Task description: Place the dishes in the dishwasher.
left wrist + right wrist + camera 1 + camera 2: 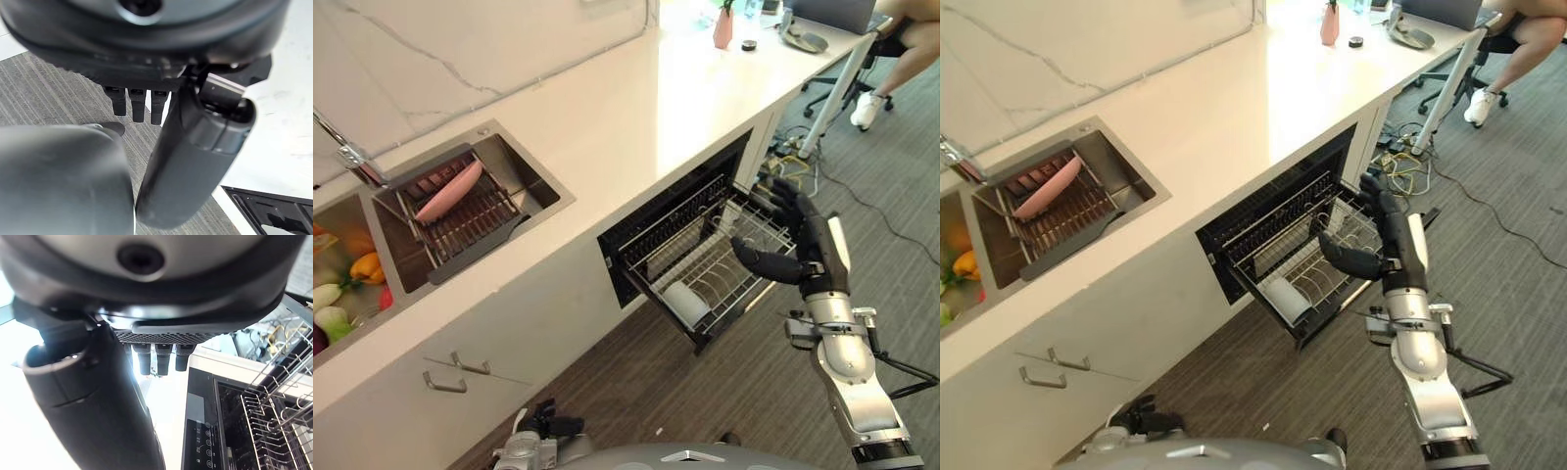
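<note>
A pink plate (450, 190) stands on edge in the dark drying rack (478, 221) set in the sink. Under the counter the dishwasher's wire basket (677, 208) is pulled out, and a white cup (687, 302) lies at its front corner. My right hand (800, 240) hovers at the basket's right side, open, thumb stretched over the wires, holding nothing. In the right wrist view my right hand (88, 396) shows straight fingers, with the wire basket (279, 396) beyond. My left hand (540, 431) hangs low near the floor; in the left wrist view my left hand (195, 147) is open and empty.
Vegetables (352, 269) lie in the left sink basin beside a tap (347, 152). The white counter (636, 108) carries a pink bottle (722, 29) at its far end. A person's leg and white shoe (867, 108), a chair base and floor cables (793, 152) sit beyond the dishwasher.
</note>
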Motion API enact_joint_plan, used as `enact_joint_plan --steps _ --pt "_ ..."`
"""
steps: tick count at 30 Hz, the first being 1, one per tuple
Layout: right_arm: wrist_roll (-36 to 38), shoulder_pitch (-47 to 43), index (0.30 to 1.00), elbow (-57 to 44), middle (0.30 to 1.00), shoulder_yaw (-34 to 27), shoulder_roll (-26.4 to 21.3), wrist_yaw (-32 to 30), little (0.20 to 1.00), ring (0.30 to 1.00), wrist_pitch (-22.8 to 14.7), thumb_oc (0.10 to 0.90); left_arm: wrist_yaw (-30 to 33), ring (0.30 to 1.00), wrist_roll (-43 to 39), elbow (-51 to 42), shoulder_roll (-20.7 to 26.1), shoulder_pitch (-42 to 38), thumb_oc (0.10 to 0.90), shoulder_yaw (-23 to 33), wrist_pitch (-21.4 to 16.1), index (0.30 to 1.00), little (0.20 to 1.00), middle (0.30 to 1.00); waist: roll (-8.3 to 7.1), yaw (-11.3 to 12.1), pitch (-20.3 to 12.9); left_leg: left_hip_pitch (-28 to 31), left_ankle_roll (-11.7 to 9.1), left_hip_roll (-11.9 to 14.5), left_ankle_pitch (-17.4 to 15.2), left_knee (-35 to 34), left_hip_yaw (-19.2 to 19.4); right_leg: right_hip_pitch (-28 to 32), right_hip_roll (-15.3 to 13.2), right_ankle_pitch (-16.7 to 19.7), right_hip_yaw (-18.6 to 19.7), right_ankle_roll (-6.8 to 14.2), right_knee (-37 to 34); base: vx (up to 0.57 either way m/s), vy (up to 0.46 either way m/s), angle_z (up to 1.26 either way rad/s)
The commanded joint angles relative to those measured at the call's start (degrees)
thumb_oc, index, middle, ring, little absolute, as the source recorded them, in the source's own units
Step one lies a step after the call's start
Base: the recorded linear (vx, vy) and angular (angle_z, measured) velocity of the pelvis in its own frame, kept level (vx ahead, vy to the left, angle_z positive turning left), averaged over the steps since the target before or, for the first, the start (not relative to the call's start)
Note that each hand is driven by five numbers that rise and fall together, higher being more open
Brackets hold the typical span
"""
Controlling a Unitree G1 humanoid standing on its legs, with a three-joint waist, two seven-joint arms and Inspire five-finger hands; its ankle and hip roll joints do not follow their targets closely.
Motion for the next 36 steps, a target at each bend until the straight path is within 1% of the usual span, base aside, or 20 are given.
enact_joint_plan --steps 1,3,5,6,8,9,10,11,12,13,14,15,16,20,21,25,28,30,32,36 --pt "-2.2 -13.8 0.9 -1.6 0.9 1.6 1.2 -2.8 0.9 0.9 -4.8 0.8 1.3 0.9 3.2 3.1 3.4 0.3 0.8 -0.5 1.0 0.9 0.9 0.9 -3.7 1.5 0.3 3.0 7.1 -5.9 -5.6 -0.1 0.6 -3.9 -8.3 7.4 4.7 -0.8 3.5 0.12 0.711 0.55" --pt "-3.9 -16.4 0.9 -1.3 0.9 3.8 1.0 -3.0 0.9 0.9 -4.6 0.8 1.3 0.9 3.2 2.4 4.3 -0.1 0.8 -0.2 1.0 0.9 0.9 0.9 -3.5 2.8 0.8 4.9 8.7 -7.0 -5.7 -1.7 2.4 -5.8 -8.6 6.7 2.4 -2.0 8.0 0.07 0.459 0.27" --pt "-3.9 -16.5 0.9 -1.2 0.9 3.9 1.0 -3.0 0.9 0.9 -4.6 0.8 1.3 0.9 3.2 2.4 4.3 -0.1 0.8 -0.2 1.0 0.9 0.9 0.9 -3.54 2.8 0.8 5.0 8.7 -7.0 -5.7 -1.8 2.5 -5.9 -8.6 6.6 2.5 -2.0 8.1 0.09 0.234 -0.09" --pt "-3.9 -16.7 0.9 -2.5 0.9 5.0 -0.1 -1.0 0.9 0.9 -4.5 0.8 0.1 0.9 6.5 1.6 5.2 0.4 0.8 -2.1 1.8 0.9 0.9 0.9 -2.72 1.7 1.4 8.7 10.5 -9.2 -4.3 -6.4 1.3 -9.0 -2.8 3.6 8.6 -3.6 13.6 0.16 0.361 -0.14" --pt "-3.9 -16.7 0.9 -2.5 0.9 5.0 -0.1 -0.9 0.9 0.9 -4.5 0.8 0.1 0.9 6.5 1.6 5.2 0.4 0.8 -2.1 1.8 0.9 0.9 0.9 -2.69 1.8 1.5 8.8 10.5 -9.1 -4.2 -6.6 1.4 -9.0 -2.7 3.5 8.8 -3.6 13.8 0.13 0.259 0.26" --pt "-2.6 -17.0 0.9 -2.6 0.9 4.7 -0.5 -0.1 0.9 0.9 -4.8 0.8 -0.5 0.9 8.1 2.2 5.3 0.8 0.8 -3.3 1.8 0.9 0.9 0.9 -2.1 0.6 1.7 10.7 11.0 -9.9 -3.6 -8.7 0.9 -11.3 2.5 -0.2 11.9 -4.3 12.3 0.19 0.223 0.7" --pt "-1.0 -17.3 0.9 -2.6 0.9 4.6 -0.4 0.5 0.9 0.9 -5.2 0.8 -0.3 0.9 8.4 2.7 5.7 0.5 0.8 -3.5 1.8 0.9 0.9 0.9 -2.17 0.1 2.3 11.8 11.4 -11.0 -3.9 -9.2 0.3 -12.0 5.0 -0.8 13.6 -4.0 9.1 0.25 0.255 0.73" --pt "-0.3 -17.5 0.9 -2.1 0.9 4.7 -0.3 0.8 0.9 0.9 -5.4 0.8 -0.3 0.9 8.1 3.0 5.7 0.2 0.8 -3.5 1.7 0.9 0.9 0.9 -2.35 -0.8 2.5 12.4 11.6 -11.7 -4.2 -9.4 -0.6 -13.6 7.0 -1.0 16.7 -3.8 7.9 0.14 0.094 0.61" --pt "-0.3 -17.6 0.9 -2.1 0.9 4.7 -0.3 0.8 0.9 0.9 -5.4 0.8 -0.3 0.9 8.1 3.0 5.7 0.1 0.8 -3.5 1.7 0.9 0.9 0.9 -2.39 -0.9 2.4 12.2 11.7 -11.7 -4.1 -9.4 -0.6 -13.7 7.0 -0.8 16.7 -3.8 7.8 0.12 0.067 0.52" --pt "0.5 -17.3 0.9 -1.6 0.9 4.4 -0.2 1.0 0.9 0.9 -5.4 0.8 -0.6 0.9 7.8 3.0 5.4 -0.7 0.8 -3.9 1.9 0.9 0.9 0.9 -2.77 -1.5 2.6 12.5 11.8 -12.6 -4.8 -8.7 -1.5 -13.2 7.6 -1.0 20.0 -2.8 7.0 0.08 0.055 0.84" --pt "0.6 -17.4 0.9 -1.2 0.9 4.5 0.1 0.6 0.9 0.9 -5.4 0.8 -0.6 0.9 7.3 3.2 5.2 -0.9 0.8 -3.3 1.9 0.9 0.9 0.9 -3.25 -1.2 2.5 12.5 12.0 -13.4 -5.0 -8.3 -1.9 -11.8 7.0 -0.1 20.7 -2.3 5.6 0.1 0.055 0.84" --pt "0.9 -17.6 0.9 -1.2 0.9 4.8 0.7 0.7 0.9 0.9 -5.4 0.8 -0.5 0.9 6.9 3.3 5.0 -0.7 0.8 -2.9 1.9 0.9 0.9 0.9 -3.55 -0.6 2.6 12.8 12.3 -13.8 -5.4 -8.0 -2.0 -10.8 6.5 0.6 20.4 -2.6 5.2 0.08 -0.039 0.97" --pt "1.1 -17.2 0.9 -1.0 0.9 4.5 1.1 0.9 0.9 0.9 -5.3 0.8 -0.4 0.9 6.4 3.6 4.4 -0.1 0.8 -2.3 1.9 0.9 0.9 0.9 -3.92 -0.1 1.7 13.3 12.3 -13.9 -5.2 -8.5 -1.9 -9.9 6.5 1.7 19.9 -2.4 4.3 0.06 -0.057 0.51" --pt "1.5 -16.8 0.9 -0.9 0.9 4.5 1.6 1.1 0.9 0.9 -5.4 0.8 -0.5 0.9 6.1 3.8 3.9 0.6 0.8 -2.0 1.9 0.9 0.9 0.9 -4.0 0.5 0.8 13.8 12.2 -13.8 -5.1 -9.2 -2.0 -8.7 6.4 1.7 18.8 -2.4 2.7 0.06 -0.064 0.42" --pt "2.4 -16.4 0.9 -0.6 0.9 4.4 1.9 1.9 0.9 0.9 -5.2 0.8 -1.0 0.9 6.4 4.1 3.3 1.5 0.8 -2.1 2.0 0.9 0.9 0.9 -4.0 0.8 -0.2 14.6 12.0 -13.5 -5.1 -10.0 -1.8 -7.5 6.5 1.5 18.0 -2.4 1.4 0.06 -0.056 0.02" --pt "4.2 -15.2 0.9 -0.3 0.9 5.0 1.8 3.9 0.9 0.9 -5.0 0.8 -1.3 0.9 7.1 5.0 3.2 2.5 0.8 -1.7 2.6 0.9 0.9 0.9 -4.05 1.3 -1.4 16.2 11.5 -12.7 -4.4 -12.1 -1.5 -5.8 7.1 1.1 17.2 -2.6 -0.7 0.07 -0.101 -0.18" --pt "1.3 -15.6 0.9 1.3 0.9 6.0 0.3 3.5 0.9 0.9 -4.4 0.8 -1.6 0.9 7.0 5.4 2.9 2.5 0.8 -1.2 2.5 0.9 0.9 0.9 -4.26 1.6 -1.9 17.0 10.9 -12.0 -3.4 -13.6 -1.0 -5.5 7.6 0.5 17.0 -2.9 -0.9 0.02 -0.082 -0.05" --pt "1.0 -15.6 0.9 1.2 0.9 5.9 -0.2 4.0 0.9 0.9 -4.1 0.8 -1.6 0.9 7.1 5.3 3.0 2.4 0.8 -1.1 2.6 0.9 0.9 0.9 -4.27 1.7 -2.1 17.1 10.7 -11.8 -3.2 -14.1 -1.0 -5.5 7.8 0.2 17.0 -3.0 -0.9 0.02 -0.081 -0.06" --pt "-1.1 -15.9 0.9 1.3 0.9 5.9 -3.1 6.1 0.9 0.9 -3.5 0.8 -2.0 0.9 7.5 5.0 2.8 2.2 0.8 -1.4 2.4 0.9 0.9 0.9 -4.34 1.9 -2.5 16.9 10.1 -11.1 -2.9 -14.4 -1.1 -5.2 8.3 -0.5 16.1 -3.2 -0.9 0.03 -0.12 -0.03" --pt "-5.3 -18.2 0.9 2.1 0.9 7.2 -7.8 7.1 0.9 0.9 -3.5 0.8 -2.8 0.9 8.2 4.8 2.3 1.7 0.8 -2.8 2.1 0.9 0.9 0.9 -4.24 2.2 -2.9 17.0 9.6 -10.5 -2.8 -14.4 -1.6 -4.4 8.8 -1.3 15.5 -3.5 -0.9 0.03 -0.071 0.06"
